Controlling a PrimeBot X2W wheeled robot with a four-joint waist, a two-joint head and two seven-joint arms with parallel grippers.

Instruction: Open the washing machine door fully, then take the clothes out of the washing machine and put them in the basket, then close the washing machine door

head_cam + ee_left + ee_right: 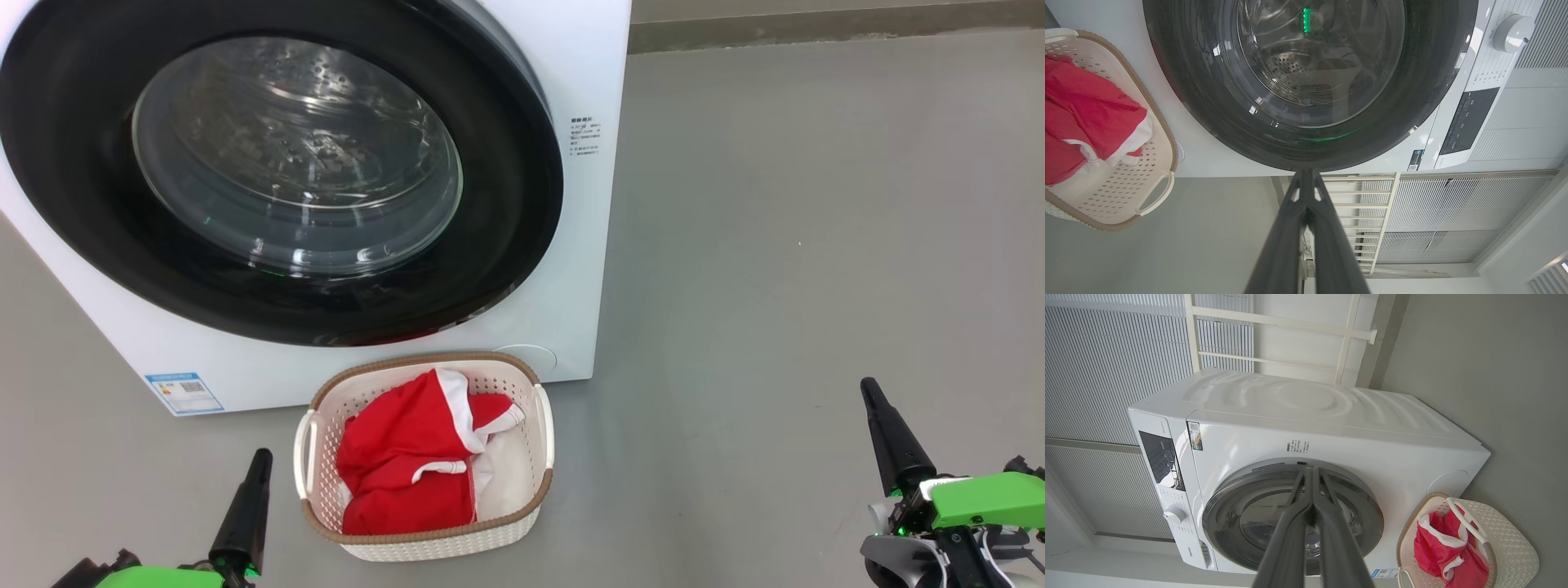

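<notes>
1. Down low in the head view, the left gripper (261, 459) has its two dark fingers pressed together and holds nothing. Its tip points toward the washing machine (589, 245), just left of the basket (441, 545).
2. The right gripper (870, 394) is also closed and empty. It stands well apart from the basket, at the lower right over bare grey floor (816, 245).
3. The cream perforated basket, with its brown woven-look rim and two side handles, sits on the floor just in front of the machine, below the door. The pictures do not settle whether its far rim touches the white front.
4. The clothes (408, 469) lie bunched inside the basket, bright red with white trim and a white panel. They fill most of its bottom and stay below the rim.
5. The washing machine door (510, 204) lies shut and flush against the machine's front. Its wide glossy black rim rings the bulging clear glass, and the perforated steel drum (1290, 69) shows through it.
6. A small blue label (184, 394) marks the machine's lower front corner, left of the basket.
7. Open floor runs right of the machine's edge as far as the wall's base. There is also a strip of free floor between each gripper and the basket.
</notes>
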